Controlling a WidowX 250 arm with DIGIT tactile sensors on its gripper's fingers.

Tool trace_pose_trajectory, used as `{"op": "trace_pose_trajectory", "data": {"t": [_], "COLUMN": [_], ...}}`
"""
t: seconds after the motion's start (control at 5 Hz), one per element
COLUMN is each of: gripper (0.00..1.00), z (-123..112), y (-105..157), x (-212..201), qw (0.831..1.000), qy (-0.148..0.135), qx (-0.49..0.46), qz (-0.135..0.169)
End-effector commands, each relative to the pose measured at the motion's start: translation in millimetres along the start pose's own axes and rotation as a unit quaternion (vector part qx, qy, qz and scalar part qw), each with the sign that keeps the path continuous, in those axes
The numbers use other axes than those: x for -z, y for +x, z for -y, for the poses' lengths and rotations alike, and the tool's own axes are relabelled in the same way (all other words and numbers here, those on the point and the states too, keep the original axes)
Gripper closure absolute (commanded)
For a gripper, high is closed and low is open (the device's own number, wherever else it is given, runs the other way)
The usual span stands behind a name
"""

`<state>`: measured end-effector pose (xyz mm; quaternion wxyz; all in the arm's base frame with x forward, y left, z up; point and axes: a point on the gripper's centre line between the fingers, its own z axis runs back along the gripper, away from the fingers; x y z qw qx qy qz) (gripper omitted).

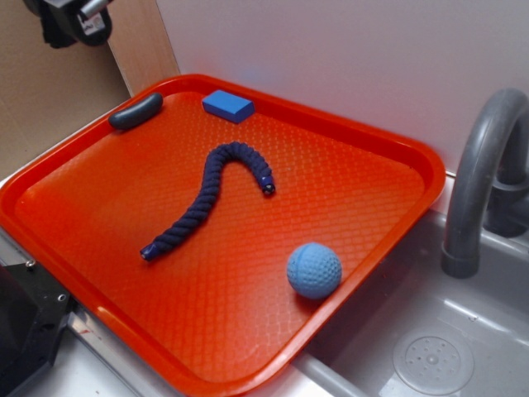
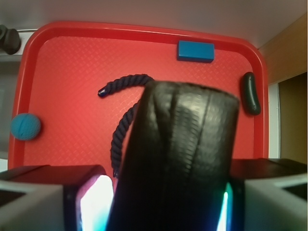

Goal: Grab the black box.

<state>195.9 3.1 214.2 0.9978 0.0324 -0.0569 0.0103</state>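
Observation:
The black box (image 2: 180, 149) fills the middle of the wrist view, upright and slightly tilted, pressed between the two lit pads of my gripper (image 2: 159, 204), which is shut on it. It hangs high above the red tray (image 2: 72, 57). In the exterior view the gripper (image 1: 70, 21) shows only in part at the top left corner, above and behind the tray (image 1: 347, 165). There the box cannot be made out from the dark gripper parts.
On the tray lie a flat blue block (image 1: 228, 106), a dark grey rounded oblong piece (image 1: 136, 112), a dark blue rope (image 1: 211, 198) and a blue ball (image 1: 314, 270). A grey faucet (image 1: 483, 178) and sink (image 1: 430, 347) are to the right. A cardboard wall (image 1: 50, 99) stands behind on the left.

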Motion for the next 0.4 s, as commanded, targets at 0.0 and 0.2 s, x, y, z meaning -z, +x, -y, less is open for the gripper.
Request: {"op": "trace_pose_trajectory", "data": {"t": [0.0, 0.2], "gripper": [1.00, 1.00], "z": [-16.8, -16.8], "y": [-2.7, -3.4], "x": [-0.3, 0.8], "qw": [1.000, 1.000], "qy": [0.004, 0.006], "qx": [-0.020, -0.025], "qz": [0.006, 0.008]}}
